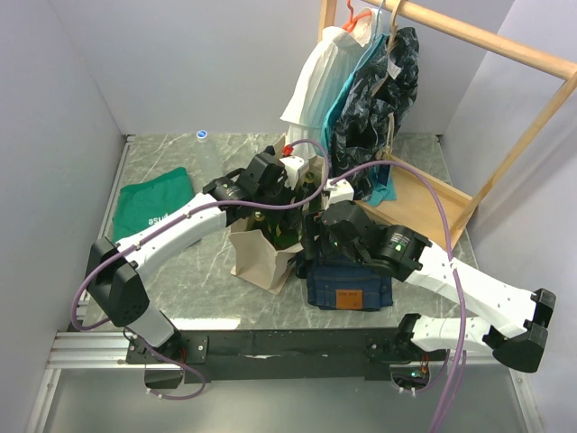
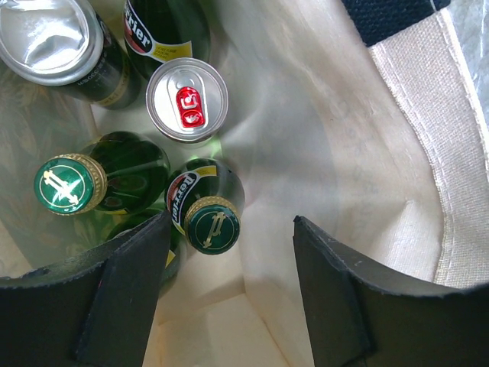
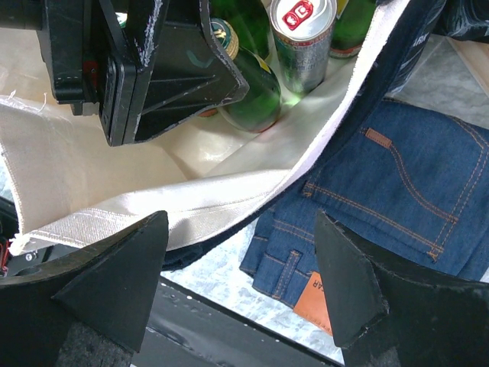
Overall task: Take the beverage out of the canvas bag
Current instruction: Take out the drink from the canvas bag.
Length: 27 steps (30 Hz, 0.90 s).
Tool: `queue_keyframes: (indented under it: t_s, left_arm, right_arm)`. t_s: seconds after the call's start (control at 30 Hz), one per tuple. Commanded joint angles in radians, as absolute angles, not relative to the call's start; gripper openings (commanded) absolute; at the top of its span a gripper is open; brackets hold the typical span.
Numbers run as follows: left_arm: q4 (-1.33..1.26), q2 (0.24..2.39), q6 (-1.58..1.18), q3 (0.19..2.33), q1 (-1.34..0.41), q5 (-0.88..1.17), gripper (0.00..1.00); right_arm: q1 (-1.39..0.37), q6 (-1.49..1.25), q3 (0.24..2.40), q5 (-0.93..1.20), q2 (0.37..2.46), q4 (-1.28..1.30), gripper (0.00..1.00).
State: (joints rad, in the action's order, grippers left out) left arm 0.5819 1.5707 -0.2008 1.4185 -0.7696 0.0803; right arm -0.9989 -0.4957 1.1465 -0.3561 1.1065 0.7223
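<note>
**Asker:** Where is the canvas bag (image 1: 257, 257)?

**Me:** It stands upright about mid-table (image 1: 194, 302), nearer the near edge than the far one, with its mouth open. The folded jeans (image 1: 347, 289) lie just beside it on the right. A green cloth (image 1: 153, 203) lies toward the left edge.

**Asker:** And the drinks?

**Me:** They are all inside it, except a clear bottle standing on the table. My left wrist looks straight down on them. There is a green bottle (image 2: 212, 227) with a green-and-gold cap, and a second bottle (image 2: 70, 183), capped the same, to its left. A silver can (image 2: 186, 99) with a red tab stands beyond them. Farther off are another can (image 2: 46, 34) and a third bottle (image 2: 176, 23).

**Asker:** Your left gripper (image 2: 231, 225)?

**Me:** It is at the bag's mouth with its jaws apart. The green bottle's cap shows in the gap, close to one finger (image 2: 130, 290). The other finger stands well clear of it, in front of the bag's cream wall. Nothing is clamped.

**Asker:** The right gripper (image 3: 241, 222)?

**Me:** It is at the bag's right side, above the jeans, with its jaws wide apart. The bag's rim runs across the gap between them. I cannot tell whether either finger touches the cloth.
</note>
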Motion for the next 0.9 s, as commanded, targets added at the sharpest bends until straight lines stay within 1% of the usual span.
queue_keyframes:
  t_s: [0.0, 0.1, 0.53, 0.73, 0.87]
  left_arm:
    - [0.563, 1.557, -0.209, 1.431, -0.775, 0.089, 0.7]
    - [0.569, 1.562, -0.204, 1.436, -0.776, 0.086, 0.67]
    - [0.568, 1.534, -0.21, 1.428, -0.776, 0.077, 0.73]
    - [0.569, 1.543, -0.21, 1.428, -0.775, 0.08, 0.67]
    - [0.581, 1.548, -0.212, 1.431, -0.776, 0.074, 0.67]
  right_arm:
    - [-1.002, -0.48, 1.164, -0.385, 1.092, 0.695, 0.82]
    - [-1.002, -0.483, 1.16, -0.385, 1.089, 0.693, 0.82]
    - [-1.002, -0.48, 1.167, -0.391, 1.091, 0.696, 0.83]
    - [-1.003, -0.482, 1.163, -0.388, 1.089, 0.696, 0.83]
    - [-1.002, -0.482, 1.164, -0.394, 1.088, 0.695, 0.83]
